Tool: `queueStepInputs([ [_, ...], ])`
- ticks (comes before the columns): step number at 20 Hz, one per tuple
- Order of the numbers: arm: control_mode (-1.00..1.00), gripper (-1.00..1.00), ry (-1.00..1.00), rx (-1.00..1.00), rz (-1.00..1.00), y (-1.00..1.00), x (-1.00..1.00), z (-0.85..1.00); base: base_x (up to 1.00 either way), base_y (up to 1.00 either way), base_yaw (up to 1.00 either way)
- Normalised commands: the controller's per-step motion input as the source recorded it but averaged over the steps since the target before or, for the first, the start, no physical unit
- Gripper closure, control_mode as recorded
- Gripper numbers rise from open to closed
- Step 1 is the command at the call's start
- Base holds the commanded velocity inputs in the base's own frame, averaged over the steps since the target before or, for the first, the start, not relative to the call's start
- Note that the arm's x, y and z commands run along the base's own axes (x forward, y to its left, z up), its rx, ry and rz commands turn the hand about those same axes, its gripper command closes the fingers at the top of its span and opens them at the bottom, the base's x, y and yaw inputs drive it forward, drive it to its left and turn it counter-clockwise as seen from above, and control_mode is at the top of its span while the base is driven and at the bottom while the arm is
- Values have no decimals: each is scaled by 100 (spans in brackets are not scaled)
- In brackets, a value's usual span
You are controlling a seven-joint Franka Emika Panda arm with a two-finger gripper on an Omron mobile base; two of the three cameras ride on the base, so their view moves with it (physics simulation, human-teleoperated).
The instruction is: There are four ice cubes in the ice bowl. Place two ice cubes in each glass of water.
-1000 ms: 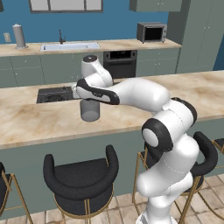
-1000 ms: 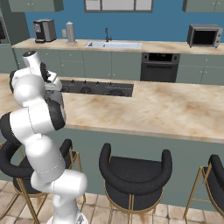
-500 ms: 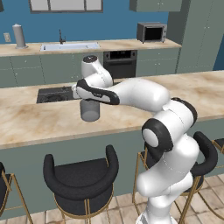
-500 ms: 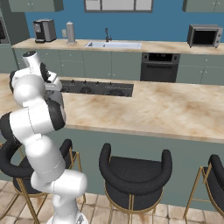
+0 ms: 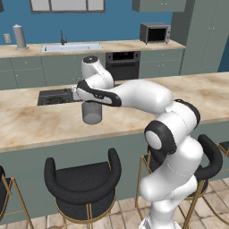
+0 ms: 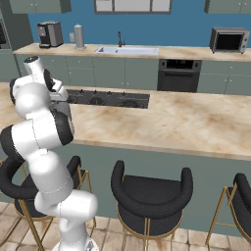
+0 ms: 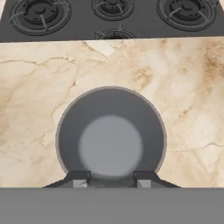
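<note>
The long marble-patterned bench (image 5: 40,123) runs across the middle of the left base view, from the left edge to the right, and fills most of the hand view as a cream and tan veined surface (image 7: 192,100). Behind it, across the upper part of both base views, stands a grey-green back counter with a pale sink (image 6: 126,50), a black built-in oven (image 6: 179,74), and a dark microwave (image 5: 154,32) at upper right of the left base view. A black gas cooktop (image 6: 110,98) is set into the bench; its burners line the top edge of the hand view (image 7: 109,17). Black round-backed stools with brass legs (image 6: 149,196) stand in the lower part of each base view.

The white arm reaches from the lower right of the left base view up and across to centre left, where its hand hangs directly over a short grey cylindrical glass (image 5: 91,112) standing upright on the bench just in front of the cooktop. In the hand view this glass (image 7: 111,135) sits low in the centre, seen straight down its round mouth, with a pale grey disc inside.

The pincer (image 7: 111,180) shows as two dark finger tips at the bottom centre, over the glass's near rim. Its jaws stand slightly apart; whether they hold anything cannot be told.
</note>
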Motion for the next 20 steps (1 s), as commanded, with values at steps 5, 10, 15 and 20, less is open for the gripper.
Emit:
queueStepInputs([
  [5,-100,100,0,0,0,0,-2,1,0,0,0],
  [10,-100,100,-2,0,0,-5,-25,0,0,0,0],
  [15,-100,100,-11,0,0,4,1,0,0,0,0],
  [20,-100,100,-19,0,0,1,1,0,0,0,0],
])
